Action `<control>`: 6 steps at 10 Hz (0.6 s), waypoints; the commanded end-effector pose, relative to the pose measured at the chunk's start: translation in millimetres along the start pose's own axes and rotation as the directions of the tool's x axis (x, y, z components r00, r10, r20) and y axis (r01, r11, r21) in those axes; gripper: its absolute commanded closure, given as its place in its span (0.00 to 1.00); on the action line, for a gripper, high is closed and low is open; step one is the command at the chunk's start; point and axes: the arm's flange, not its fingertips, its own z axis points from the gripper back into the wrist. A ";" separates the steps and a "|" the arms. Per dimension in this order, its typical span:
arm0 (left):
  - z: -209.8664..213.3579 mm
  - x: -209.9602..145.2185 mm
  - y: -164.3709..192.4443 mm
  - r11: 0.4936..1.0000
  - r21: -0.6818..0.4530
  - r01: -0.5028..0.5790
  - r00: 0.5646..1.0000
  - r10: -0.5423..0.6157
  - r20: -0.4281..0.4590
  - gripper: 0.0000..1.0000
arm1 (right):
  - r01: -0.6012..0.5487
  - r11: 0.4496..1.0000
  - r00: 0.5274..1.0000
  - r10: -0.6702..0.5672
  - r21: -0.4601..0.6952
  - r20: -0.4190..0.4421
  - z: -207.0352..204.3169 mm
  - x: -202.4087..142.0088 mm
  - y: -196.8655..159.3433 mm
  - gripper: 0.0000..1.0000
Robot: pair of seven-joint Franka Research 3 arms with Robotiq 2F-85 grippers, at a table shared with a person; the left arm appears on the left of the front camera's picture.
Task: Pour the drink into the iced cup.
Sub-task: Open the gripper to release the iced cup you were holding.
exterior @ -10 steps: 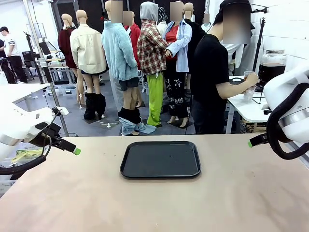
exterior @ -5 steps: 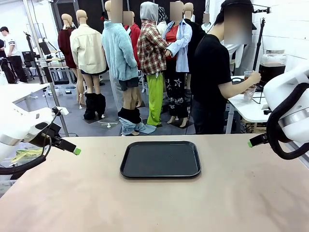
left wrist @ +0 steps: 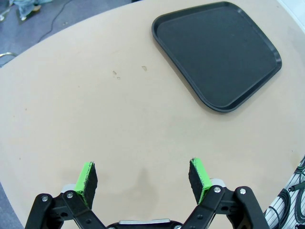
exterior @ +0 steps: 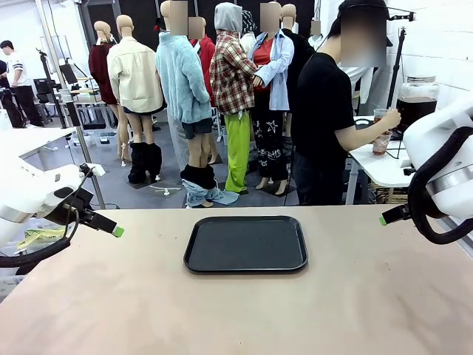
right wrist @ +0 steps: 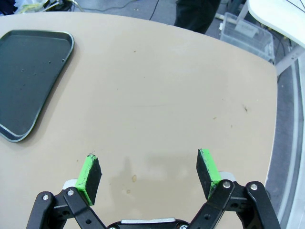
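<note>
The drink fills a large clear dispenser jar (exterior: 417, 100), dark brown, on a white side table at the far right. A person in black stands beside it, one hand (exterior: 390, 118) holding a small clear cup (exterior: 380, 114) over a second cup (exterior: 381, 143) that looks reddish. My left gripper (exterior: 117, 231) hangs over the table's left edge and stands open (left wrist: 143, 176) with nothing between its fingers. At the right edge my right gripper (exterior: 383, 220) is open (right wrist: 150, 174) too, over bare tabletop.
A black tray (exterior: 246, 244) lies in the middle of the tan table; it also lies ahead of each gripper (left wrist: 217, 52) (right wrist: 28, 71). A clear plastic bin (right wrist: 245, 33) stands on the floor past the table's far edge.
The person's hand has shifted slightly right at the side table, and the lower cup now looks redder. Neither arm has moved.
</note>
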 end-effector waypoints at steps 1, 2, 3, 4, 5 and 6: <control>1.7 -0.4 3.1 1.000 0.006 0.003 1.000 -0.003 -0.001 0.00 | -0.002 1.000 1.000 0.002 0.003 0.011 -1.5 -3.6 0.6 0.00; 1.7 -0.4 3.1 1.000 0.006 0.003 1.000 -0.003 -0.001 0.00 | -0.002 1.000 1.000 0.002 0.003 0.011 -1.5 -3.6 0.6 0.00; 1.7 -0.4 3.1 1.000 0.006 0.003 1.000 -0.003 -0.001 0.00 | -0.002 1.000 1.000 0.002 0.003 0.011 -1.5 -3.6 0.6 0.00; 1.7 -0.4 3.1 1.000 0.006 0.003 1.000 -0.003 -0.001 0.00 | -0.002 1.000 1.000 0.002 0.003 0.011 -1.5 -3.6 0.6 0.00; 1.7 -0.4 3.1 1.000 0.006 0.003 1.000 -0.003 -0.001 0.00 | -0.002 1.000 1.000 0.002 0.003 0.011 -1.5 -3.6 0.6 0.00; 1.7 -0.4 3.1 1.000 0.006 0.003 1.000 -0.003 -0.001 0.00 | -0.002 1.000 1.000 0.002 0.003 0.011 -1.5 -3.6 0.6 0.00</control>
